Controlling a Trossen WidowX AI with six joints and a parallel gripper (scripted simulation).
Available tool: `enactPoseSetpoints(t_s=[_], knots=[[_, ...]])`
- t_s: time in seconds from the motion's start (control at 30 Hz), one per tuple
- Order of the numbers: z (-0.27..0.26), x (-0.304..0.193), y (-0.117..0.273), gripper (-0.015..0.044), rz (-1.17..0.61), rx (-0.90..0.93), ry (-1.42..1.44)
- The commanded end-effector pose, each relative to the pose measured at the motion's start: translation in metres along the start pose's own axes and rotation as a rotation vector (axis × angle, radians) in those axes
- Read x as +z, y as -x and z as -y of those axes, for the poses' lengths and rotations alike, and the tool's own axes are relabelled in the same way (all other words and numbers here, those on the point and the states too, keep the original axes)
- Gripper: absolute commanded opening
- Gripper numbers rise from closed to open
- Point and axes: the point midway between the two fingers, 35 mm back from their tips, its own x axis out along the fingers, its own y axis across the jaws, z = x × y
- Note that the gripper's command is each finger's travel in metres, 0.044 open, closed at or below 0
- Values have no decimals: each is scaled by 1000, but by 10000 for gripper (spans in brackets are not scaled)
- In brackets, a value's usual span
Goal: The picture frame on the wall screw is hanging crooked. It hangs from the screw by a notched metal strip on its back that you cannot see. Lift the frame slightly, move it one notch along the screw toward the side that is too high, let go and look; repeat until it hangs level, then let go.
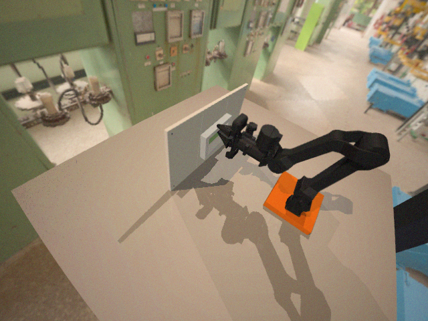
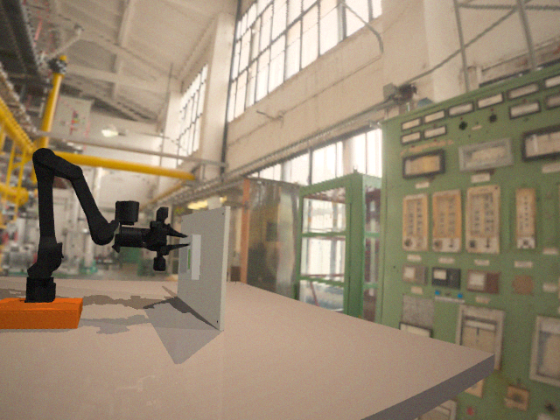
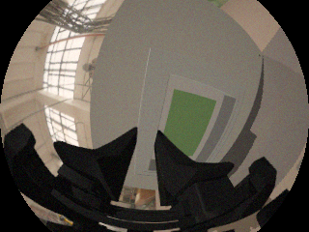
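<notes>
The picture frame [image 1: 204,146] [image 2: 195,257] [image 3: 156,87] hangs against the upright grey board [image 1: 182,155] [image 2: 212,271] [image 3: 126,43]. It has a pale border around a green picture [image 3: 190,118]. My gripper [image 1: 222,135] [image 2: 187,240] [image 3: 147,131] is shut on the frame's upper rail, one finger above it and one below, near mid-width. The frame's edges run roughly along the board's; I cannot tell whether it is exactly level. The screw and the notched strip are hidden behind the frame.
The board stands on the beige table [image 1: 138,276] [image 2: 294,361]. The arm's orange base [image 1: 276,200] [image 2: 40,314] sits in front of the board. Shadows of the arm and board fall on the table. Green cabinets and machinery show in the background.
</notes>
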Motion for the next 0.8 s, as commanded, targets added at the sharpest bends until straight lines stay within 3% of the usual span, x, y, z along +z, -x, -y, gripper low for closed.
enactPoseSetpoints(t_s=[0.0, 0.77], knots=[[0, 0, 0, 0, -2, -2, -28], [-1, 0, 0, 0, -2, -2, -142]])
